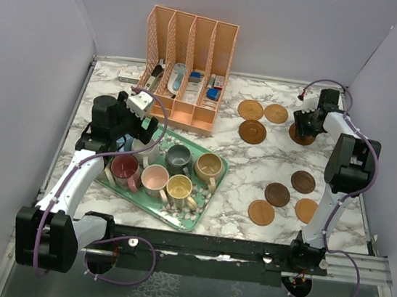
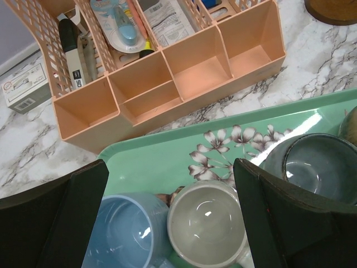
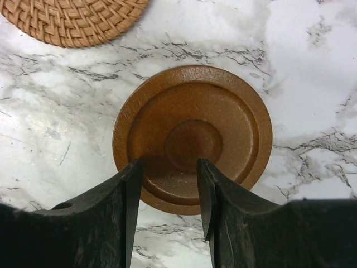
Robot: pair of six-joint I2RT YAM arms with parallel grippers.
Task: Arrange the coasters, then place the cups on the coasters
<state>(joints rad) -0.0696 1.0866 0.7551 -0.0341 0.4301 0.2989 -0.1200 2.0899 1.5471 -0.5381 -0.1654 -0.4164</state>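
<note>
No cup had reached a coaster. The glossy green floral tray (image 1: 202, 202), at about 8 o'clock from the table's middle in the top view, carried every cup in sight: a maroon ceramic mug (image 1: 124, 166), a pink mug (image 1: 155, 178), a yellow mug (image 1: 179, 188), a tan mug (image 1: 208, 167) and a grey-blue mug (image 1: 177, 158). The left wrist camera also showed a light blue mug (image 2: 125, 234) and a cream mug (image 2: 207, 223). An eighth could not be made out.

Eight thin round coasters lay flat on the white marbled table (image 1: 255, 163), all to the right of the tray. They formed a far cluster (image 1: 252, 131) near 1 o'clock and a near cluster (image 1: 276, 195) near 4 o'clock. The discs nearly touched in places and were in no even row, so the arranging looked only partly done.

The right gripper (image 3: 167, 164) hovered over a dark brown ringed wooden coaster (image 3: 223, 111) in the far cluster. Its jaws were partly apart and held nothing, the tips over the disc, inside its rim. Whether they touched it could not be told. A woven rattan coaster (image 3: 72, 19) lay at 11 o'clock of it in the wrist view.

The left gripper (image 2: 170, 184) was spread wide and empty above the tray, with the blue and cream mugs under it. A peach plastic desk organiser (image 2: 167, 84) stood at 12 o'clock. All the cup placing seemed still to come.
</note>
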